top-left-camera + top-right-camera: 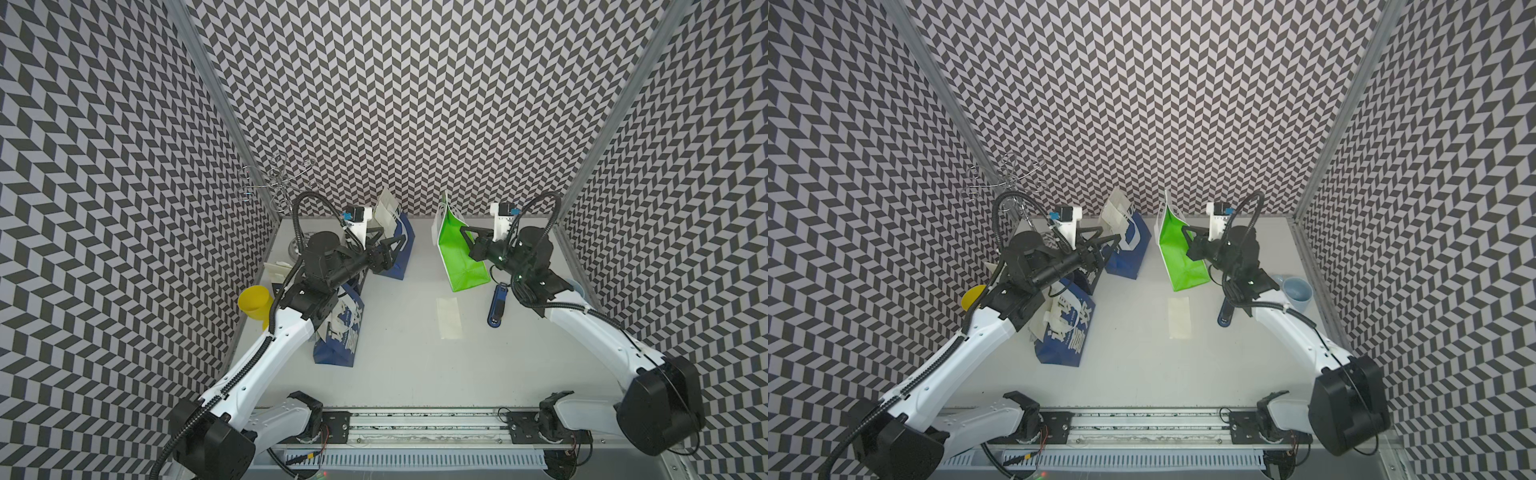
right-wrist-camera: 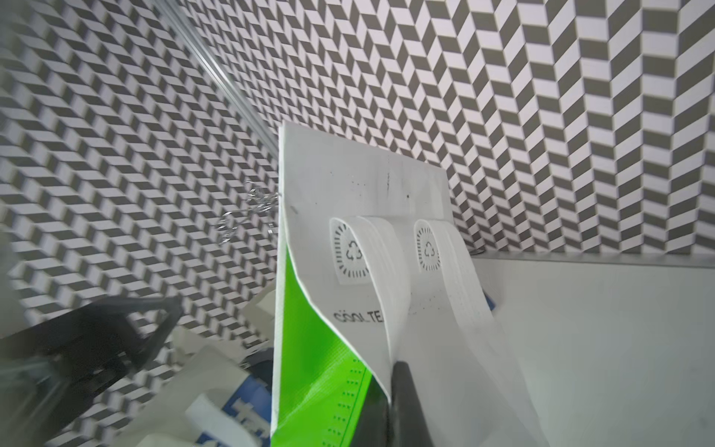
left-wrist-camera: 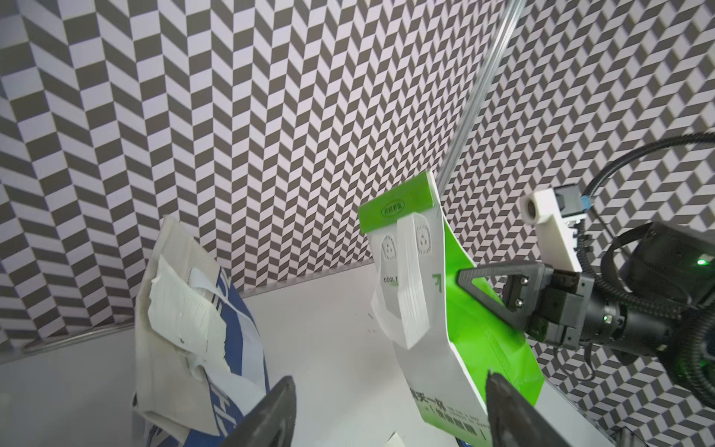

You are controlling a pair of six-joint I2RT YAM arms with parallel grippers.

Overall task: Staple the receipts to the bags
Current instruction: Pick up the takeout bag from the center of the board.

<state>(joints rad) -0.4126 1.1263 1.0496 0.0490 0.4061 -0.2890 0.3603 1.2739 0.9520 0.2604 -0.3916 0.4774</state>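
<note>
My right end effector [image 1: 464, 231] is clamped on the green bag [image 1: 457, 262], which is held up off the counter [image 1: 395, 374]. My left end effector [image 1: 391, 236] gapes wide by a blue bag [image 1: 401, 266]. 1 receipt [image 1: 449, 318] lies mid-counter near the stapler [image 1: 497, 305].

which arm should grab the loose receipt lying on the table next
Left. The left gripper has open, empty fingers; the right gripper is shut on the green bag. The receipt lies on the table between the arms.
</note>
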